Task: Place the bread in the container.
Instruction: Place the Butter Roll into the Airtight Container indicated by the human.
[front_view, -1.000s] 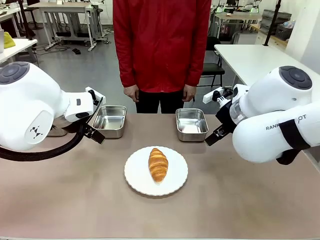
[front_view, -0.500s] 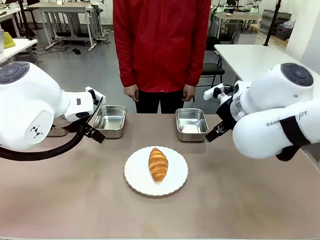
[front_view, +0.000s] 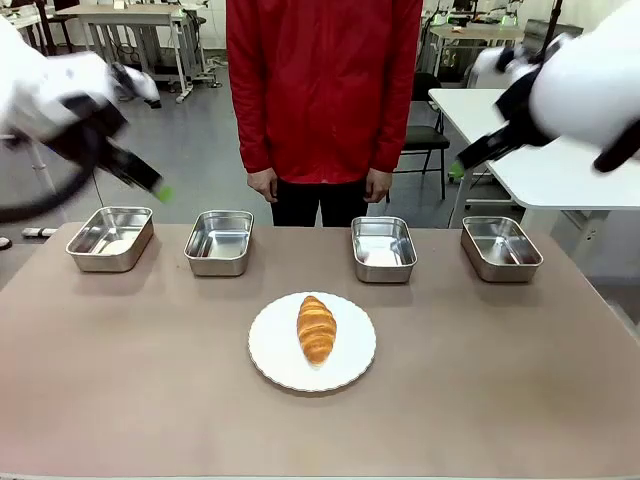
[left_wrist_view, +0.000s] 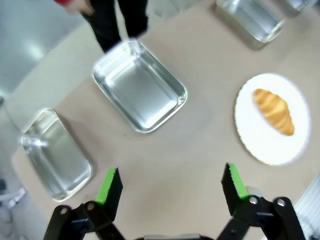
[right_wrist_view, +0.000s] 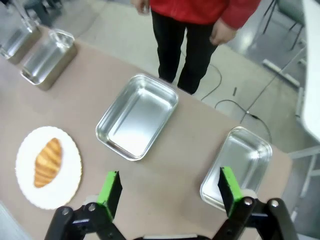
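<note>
In the front view, the left hand (front_view: 150, 183) at upper left was smeared by blur, its fingers indistinct. The right hand (front_view: 468, 160) at upper right was equally blurred. The person (front_view: 322, 90) was cut off above the shoulders. In the left wrist view, the top edge clipped a pan (left_wrist_view: 251, 22) at upper right.

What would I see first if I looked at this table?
A golden-brown croissant lies on a white round plate in the middle of the brown table. Behind it, four shiny rectangular steel pans stand in a row, and a person in a red jacket stands at the far side.
</note>
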